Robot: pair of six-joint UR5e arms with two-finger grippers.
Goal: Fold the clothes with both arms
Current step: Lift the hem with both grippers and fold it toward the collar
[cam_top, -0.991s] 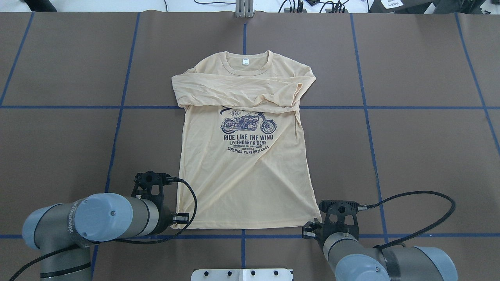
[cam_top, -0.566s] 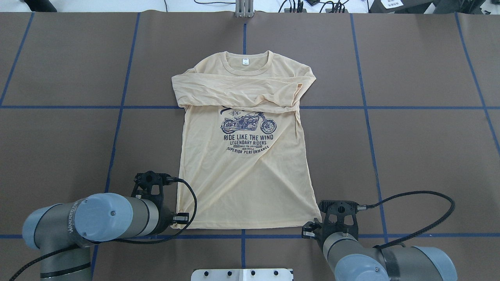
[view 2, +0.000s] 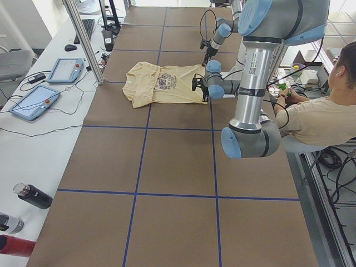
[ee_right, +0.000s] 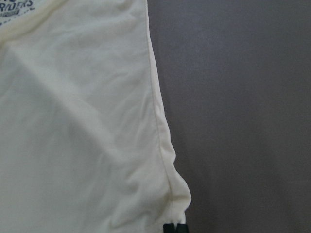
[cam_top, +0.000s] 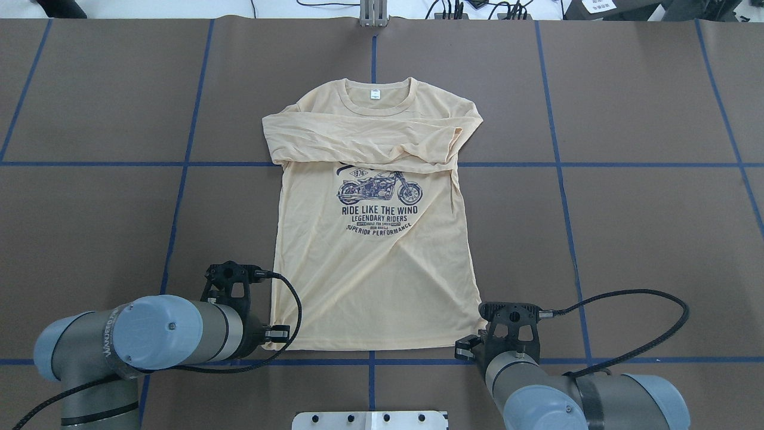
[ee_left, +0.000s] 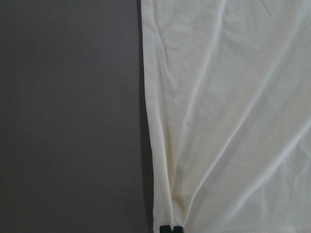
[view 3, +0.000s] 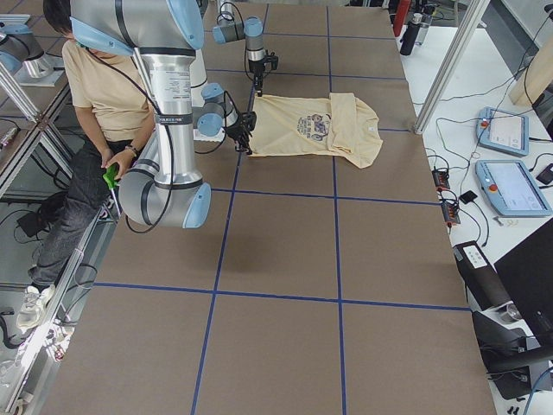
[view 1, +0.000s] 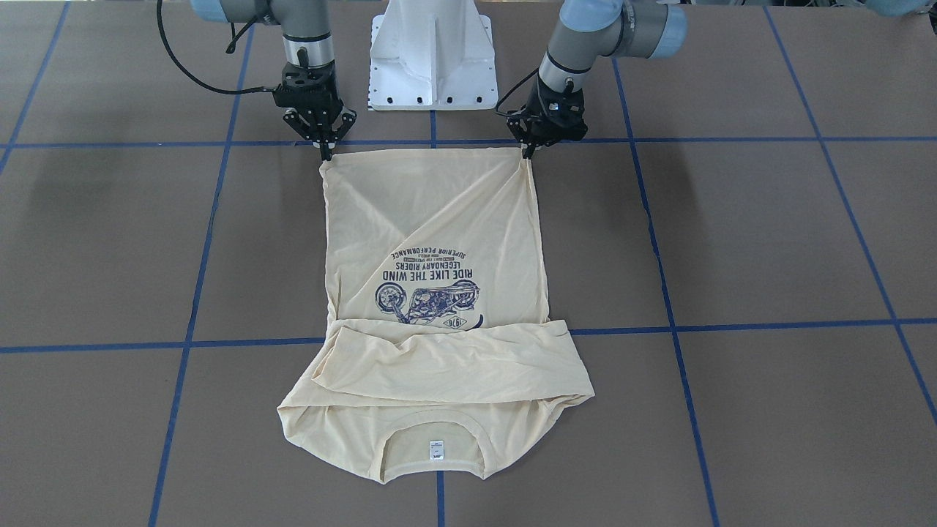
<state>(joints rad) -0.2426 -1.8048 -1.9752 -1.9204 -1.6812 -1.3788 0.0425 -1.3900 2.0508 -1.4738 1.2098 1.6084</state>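
The pale cream-yellow long-sleeved T-shirt (cam_top: 370, 280) lies print-up on the brown table, collar at the far side, both sleeves folded across the chest above the navy motorcycle print (cam_top: 379, 190). My left gripper (cam_top: 276, 333) is shut on the hem's left corner. In the left wrist view the fingertips (ee_left: 171, 228) pinch the cloth (ee_left: 233, 121). My right gripper (cam_top: 470, 351) is shut on the hem's right corner. The right wrist view shows the fingertips (ee_right: 175, 227) closed on the cloth (ee_right: 73, 121). In the front-facing view the hem (view 1: 424, 151) runs taut between the left gripper (view 1: 525, 152) and the right gripper (view 1: 324, 154).
The white pedestal base (view 1: 430, 51) stands just behind the hem, between the arms. Blue tape lines (cam_top: 185, 164) grid the table. An operator (view 2: 328, 117) sits behind the robot. Tablets (view 2: 33, 100) and bottles (view 2: 33, 196) lie on the side bench.
My right gripper has shifted a little left and forward, closing on the hem's right corner. The left arm has not moved.
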